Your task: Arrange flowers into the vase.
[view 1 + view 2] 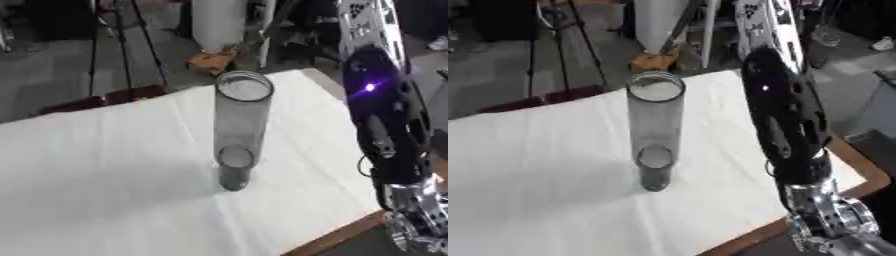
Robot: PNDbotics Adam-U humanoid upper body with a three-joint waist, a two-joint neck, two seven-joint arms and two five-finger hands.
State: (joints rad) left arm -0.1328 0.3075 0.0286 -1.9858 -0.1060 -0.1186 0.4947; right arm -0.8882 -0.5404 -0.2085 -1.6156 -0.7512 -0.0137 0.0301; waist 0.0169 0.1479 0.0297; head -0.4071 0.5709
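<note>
Vase: a tall clear cylinder vase [239,131] stands upright on the surface [96,170], a little right of its middle.
Long axis: vertical; the open round mouth points up toward the camera, the base sits on the white cloth [527,200] (the cloth covers nearly all the surface).
Inside the vase: I see only the round bottom through the glass; no stem shows in it.
Right arm: a black arm with silver joints [789,130] comes in from the upper right and runs down along the right side of the view, near the right edge of the surface.
Fingers: no hand shows in either view, so I cannot tell whether the fingers are spread or closed.
Vase and arm: the vase is left of the arm, apart from it, not touching.
Surface edge: a brown wooden border [866,176] shows at the right.
</note>
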